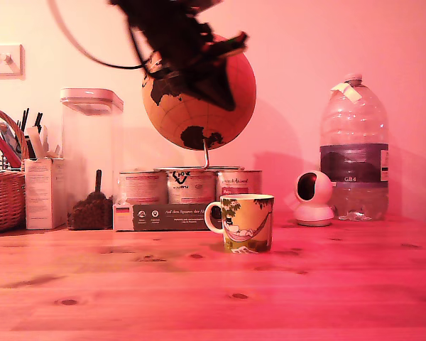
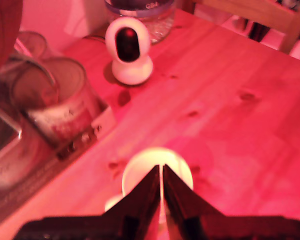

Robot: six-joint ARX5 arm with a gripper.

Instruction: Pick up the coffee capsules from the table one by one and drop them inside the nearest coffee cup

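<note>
Closed pincer high above coffee cup, table around bare.

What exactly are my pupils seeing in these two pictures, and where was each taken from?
One picture comes from a camera facing the table. The dark blurred shape high up is a robot arm's gripper, hanging before a globe. The other comes from a camera on the arm's wrist, looking down along the gripper, whose fingers are nearly together above a yellow-green mug. No capsule shows between them. Tins, a water bottle and a small white camera stand behind.
</note>
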